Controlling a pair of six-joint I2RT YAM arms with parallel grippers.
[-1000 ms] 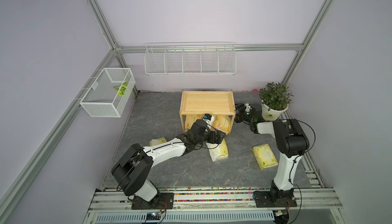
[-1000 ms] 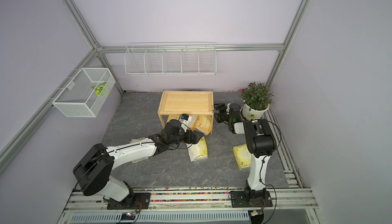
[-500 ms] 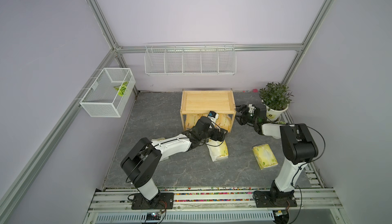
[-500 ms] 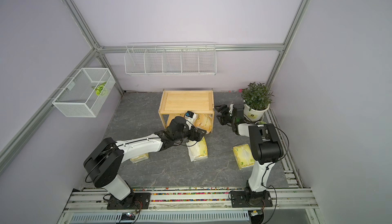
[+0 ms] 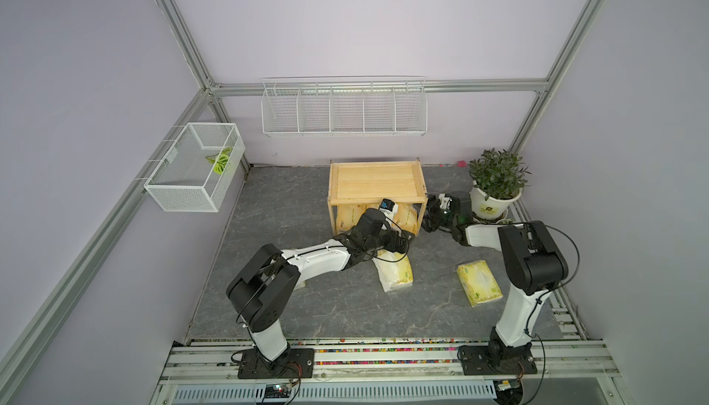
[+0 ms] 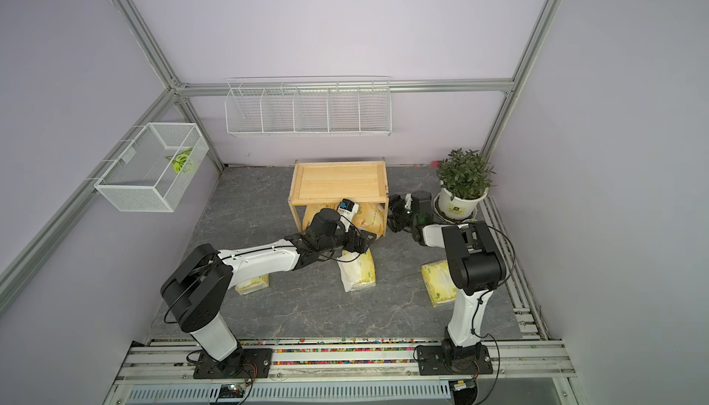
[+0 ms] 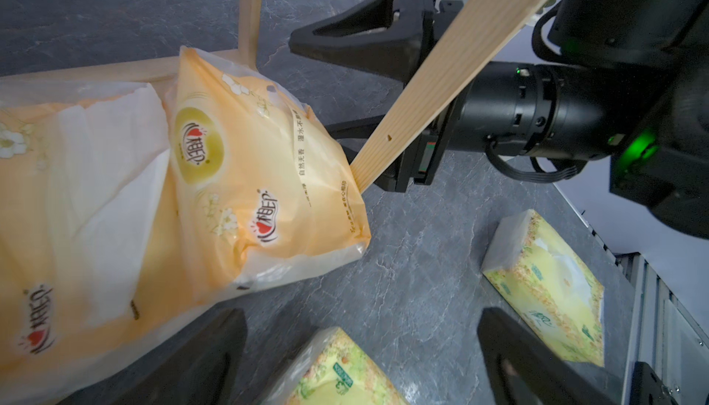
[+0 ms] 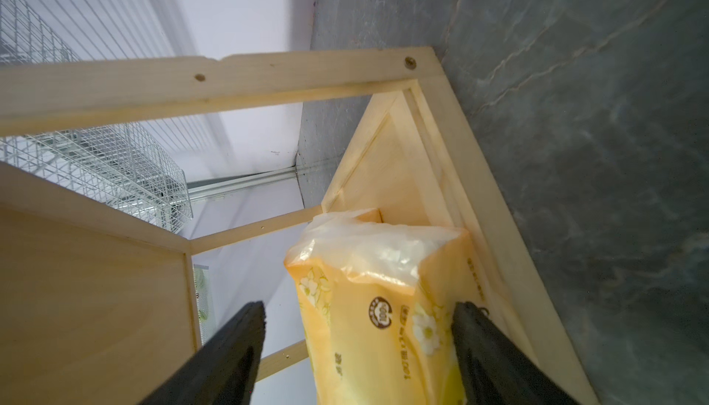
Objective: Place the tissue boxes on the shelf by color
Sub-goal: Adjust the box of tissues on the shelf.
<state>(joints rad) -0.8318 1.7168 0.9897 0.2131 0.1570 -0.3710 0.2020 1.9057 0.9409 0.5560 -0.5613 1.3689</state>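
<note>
- Two grippers meet at the near right corner of the shelf (image 5: 356, 200); the left gripper (image 5: 403, 243) hovers low in front of the lower tier, jaws spread wide with nothing between them
- the right gripper (image 5: 429, 217) reaches in from the shelf's right side; its jaws stand apart around the end of an orange pack (image 8: 383, 326); in the right wrist view one finger (image 8: 487, 353) touches the pack's side and the other is clear of it, so the pack is not clamped
- that orange pack lies at the right end of the lower tier, touching the near right post; a second orange pack (image 7: 76, 199), white tissue showing, lies just to its left on the same tier
- three yellow packs lie on the grey floor: the middle pack (image 5: 397, 274) just below the left gripper; the right pack (image 5: 479, 282) beside the right arm; the left pack (image 6: 251, 284) partly hidden under the left arm
- a potted plant (image 5: 497, 176) stands far right; a wire rack (image 5: 343, 111) hangs on the far wall; a mesh basket (image 5: 192, 169) hangs on the left wall
</note>
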